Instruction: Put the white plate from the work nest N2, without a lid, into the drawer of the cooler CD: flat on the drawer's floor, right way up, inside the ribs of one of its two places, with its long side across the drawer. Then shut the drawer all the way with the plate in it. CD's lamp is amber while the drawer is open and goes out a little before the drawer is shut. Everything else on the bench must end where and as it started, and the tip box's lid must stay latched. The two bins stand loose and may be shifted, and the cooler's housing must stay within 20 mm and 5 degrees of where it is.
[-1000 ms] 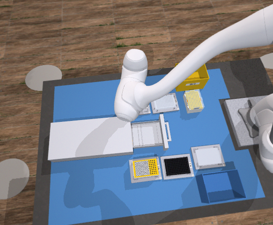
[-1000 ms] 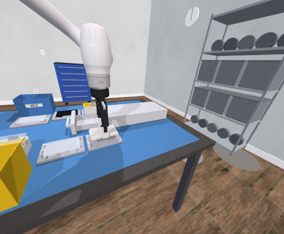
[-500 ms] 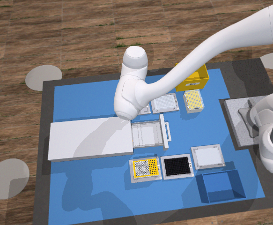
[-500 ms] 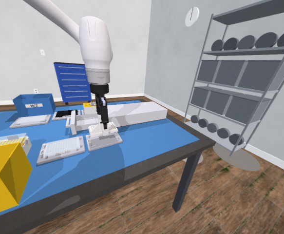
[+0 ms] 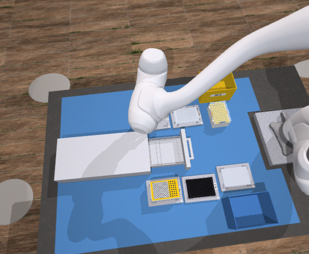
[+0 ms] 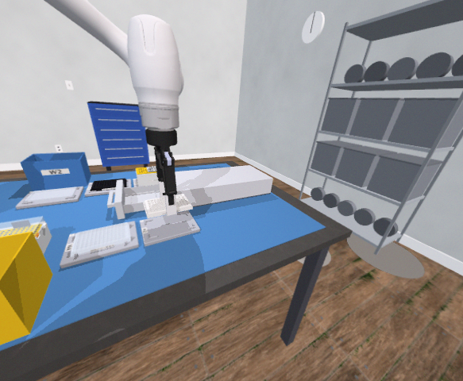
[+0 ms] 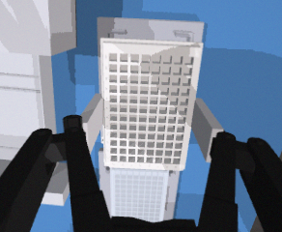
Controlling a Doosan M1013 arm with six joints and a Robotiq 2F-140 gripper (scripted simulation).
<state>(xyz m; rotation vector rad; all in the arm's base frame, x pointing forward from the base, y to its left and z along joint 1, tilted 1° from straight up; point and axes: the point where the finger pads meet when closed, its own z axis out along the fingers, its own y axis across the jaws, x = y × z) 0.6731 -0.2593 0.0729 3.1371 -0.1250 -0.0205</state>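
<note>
The white plate (image 7: 148, 108) is pinched across its short sides by the fingers, mid-frame in the wrist view, lifted above its holder (image 6: 169, 228). The drawer (image 5: 166, 151) is seen open at frame centre. Placing the plate and shutting the drawer remain undone.

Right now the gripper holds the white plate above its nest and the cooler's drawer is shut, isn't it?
Not quite. The gripper does hold the white plate above its nest, but the drawer stands pulled out of the cooler; the top view shows it.
</note>
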